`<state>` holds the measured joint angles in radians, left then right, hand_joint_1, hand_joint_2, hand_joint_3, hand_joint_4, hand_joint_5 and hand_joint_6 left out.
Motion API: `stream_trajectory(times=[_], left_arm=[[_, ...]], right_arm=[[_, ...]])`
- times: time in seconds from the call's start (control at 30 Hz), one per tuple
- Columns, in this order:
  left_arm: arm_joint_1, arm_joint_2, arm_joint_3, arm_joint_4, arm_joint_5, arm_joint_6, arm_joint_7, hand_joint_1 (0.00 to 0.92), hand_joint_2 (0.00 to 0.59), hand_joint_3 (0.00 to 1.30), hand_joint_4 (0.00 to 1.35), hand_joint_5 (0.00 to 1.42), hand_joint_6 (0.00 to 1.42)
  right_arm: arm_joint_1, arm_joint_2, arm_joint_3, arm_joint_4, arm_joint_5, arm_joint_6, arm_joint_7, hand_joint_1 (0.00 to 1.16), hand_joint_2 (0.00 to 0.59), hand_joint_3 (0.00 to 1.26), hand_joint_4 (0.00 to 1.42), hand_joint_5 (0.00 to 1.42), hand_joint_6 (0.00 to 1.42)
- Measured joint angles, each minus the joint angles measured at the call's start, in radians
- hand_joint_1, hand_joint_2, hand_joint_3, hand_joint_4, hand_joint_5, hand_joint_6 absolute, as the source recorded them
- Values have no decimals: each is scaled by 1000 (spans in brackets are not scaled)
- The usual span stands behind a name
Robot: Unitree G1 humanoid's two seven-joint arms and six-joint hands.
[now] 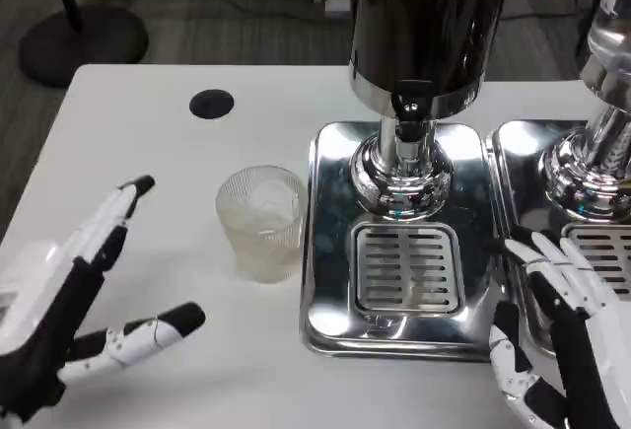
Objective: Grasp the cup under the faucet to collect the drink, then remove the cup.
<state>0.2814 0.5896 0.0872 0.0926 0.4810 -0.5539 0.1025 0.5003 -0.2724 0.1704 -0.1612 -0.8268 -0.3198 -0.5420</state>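
Left hand [69, 296] spread, empty, cup [261, 222] just ahead of fingers; fast closing likely tips light cup; right hand [562, 335] spread.

Bright, even overhead light; glare on the chrome dispenser base [335, 251]; soft shadows, slight blur.

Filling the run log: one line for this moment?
cup: on table, left of drip tray | left hand: open | right hand: open

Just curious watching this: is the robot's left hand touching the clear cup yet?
Apart. The head view shows bare white table between the left hand, with its fingers spread, and the cup, which stands alone beside the dispenser's tray.
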Motion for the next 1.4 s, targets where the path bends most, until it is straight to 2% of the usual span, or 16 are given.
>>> stream_trajectory(times=[0.23, 0.47, 0.97, 1.4], left_arm=[[-95, -8, -38, 37, -8, 89, -85, 35, 39, 0, 0, 70, 181], [-200, -21, -90, 119, -8, 141, -114, 34, 28, 0, 0, 60, 185], [-393, -40, -231, 334, 35, 143, -114, 33, 25, 0, 0, 53, 189], [-524, -91, -282, 514, 42, 144, -79, 63, 23, 0, 0, 101, 229]], right_arm=[[7, 2, -5, 0, 1, 0, -2, 493, 586, 293, 164, 110, 211], [15, 2, -10, -2, 5, 0, -4, 493, 586, 300, 170, 118, 212], [32, 6, -13, -15, 5, 0, -12, 494, 586, 304, 174, 122, 230], [41, 1, -30, -33, 19, -1, -11, 495, 586, 304, 174, 122, 258]])
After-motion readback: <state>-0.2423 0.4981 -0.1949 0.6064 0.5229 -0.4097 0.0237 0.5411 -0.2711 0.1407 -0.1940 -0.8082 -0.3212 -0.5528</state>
